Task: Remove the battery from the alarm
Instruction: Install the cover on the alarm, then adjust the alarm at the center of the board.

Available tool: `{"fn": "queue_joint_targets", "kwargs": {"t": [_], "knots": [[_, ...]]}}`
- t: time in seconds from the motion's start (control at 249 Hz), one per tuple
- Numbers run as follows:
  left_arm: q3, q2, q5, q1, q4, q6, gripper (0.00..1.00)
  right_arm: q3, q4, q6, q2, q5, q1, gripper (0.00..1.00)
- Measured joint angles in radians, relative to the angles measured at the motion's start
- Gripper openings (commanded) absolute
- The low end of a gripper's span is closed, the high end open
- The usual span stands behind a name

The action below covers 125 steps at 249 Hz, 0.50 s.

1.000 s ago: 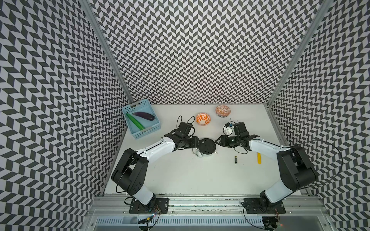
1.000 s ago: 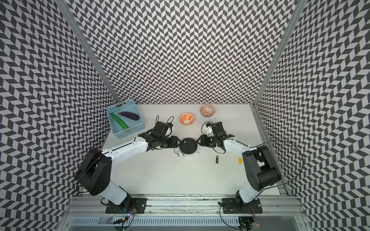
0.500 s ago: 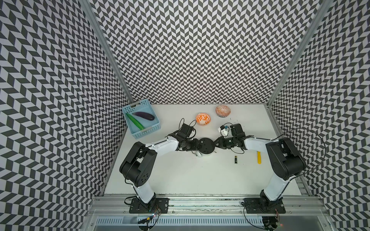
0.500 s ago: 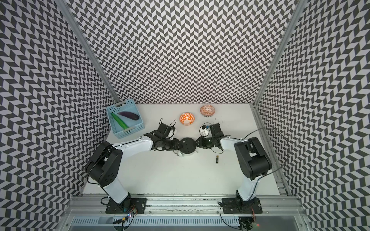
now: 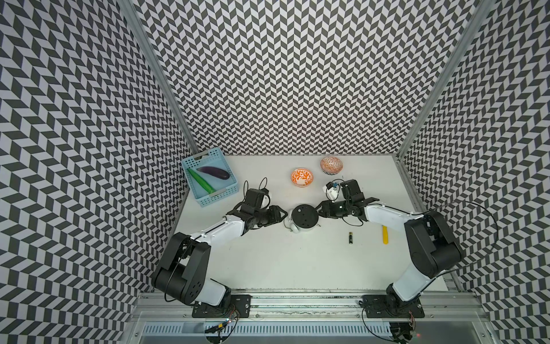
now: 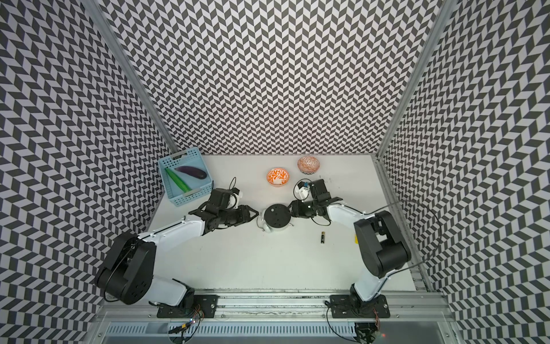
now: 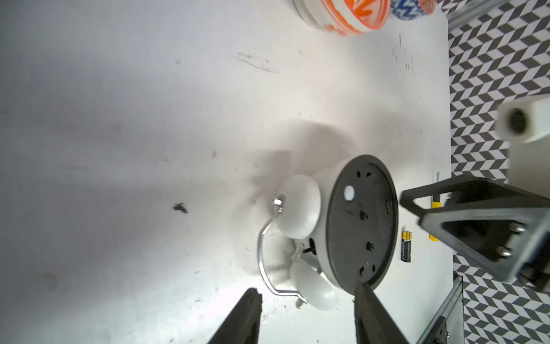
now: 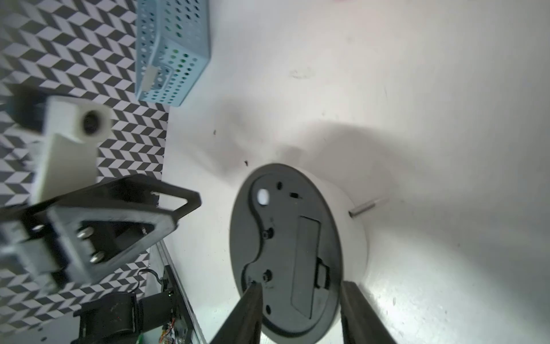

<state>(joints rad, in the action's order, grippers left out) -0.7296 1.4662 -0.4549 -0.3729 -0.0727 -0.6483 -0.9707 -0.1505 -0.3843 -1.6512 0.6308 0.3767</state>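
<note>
My left gripper [image 5: 282, 215]: unclenched beside round white twin-bell alarm [image 5: 303, 216].
My right gripper [image 5: 320, 209]: released, straddling its rim.
Slim black battery [image 5: 351, 238]: on white counter [image 5: 282, 262], right of centre.

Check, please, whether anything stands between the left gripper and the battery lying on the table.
Yes: the alarm clock, lying back up, sits right between the left gripper and the battery. From the right gripper, nothing visible on the table blocks the battery.

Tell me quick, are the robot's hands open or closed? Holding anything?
Left gripper: open, holding nothing, right beside the alarm.
Right gripper: open, fingers either side of the alarm's edge.
</note>
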Motion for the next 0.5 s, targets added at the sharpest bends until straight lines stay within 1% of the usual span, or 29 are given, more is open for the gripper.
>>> {"fn": "queue_joint_targets", "kwargs": {"t": [0.068, 0.132, 0.188, 0.309, 0.397, 0.469, 0.501], "knots": [[0.055, 0.031, -0.044, 0.027, 0.07, -0.03, 0.3, -0.009, 0.018, 0.018, 0.059, -0.009, 0.0, 0.58], [0.082, 0.09, -0.087, 0.031, 0.12, -0.056, 0.23, -0.006, 0.029, 0.037, 0.109, -0.014, 0.0, 0.6], [0.084, 0.147, -0.124, 0.031, 0.157, -0.072, 0.2, 0.008, 0.045, 0.053, 0.143, -0.016, 0.0, 0.6], [0.079, 0.227, -0.187, 0.03, 0.229, -0.1, 0.19, 0.08, 0.062, 0.074, 0.191, -0.026, 0.003, 0.65], [0.079, 0.269, -0.229, 0.029, 0.292, -0.129, 0.1, 0.15, 0.063, 0.09, 0.217, -0.048, 0.014, 0.68], [0.079, 0.311, -0.267, 0.027, 0.359, -0.167, 0.0, 0.19, 0.057, 0.111, 0.232, -0.074, 0.034, 0.7], [0.078, 0.33, -0.286, 0.027, 0.388, -0.185, 0.0, 0.201, 0.057, 0.124, 0.236, -0.09, 0.047, 0.71]]}}
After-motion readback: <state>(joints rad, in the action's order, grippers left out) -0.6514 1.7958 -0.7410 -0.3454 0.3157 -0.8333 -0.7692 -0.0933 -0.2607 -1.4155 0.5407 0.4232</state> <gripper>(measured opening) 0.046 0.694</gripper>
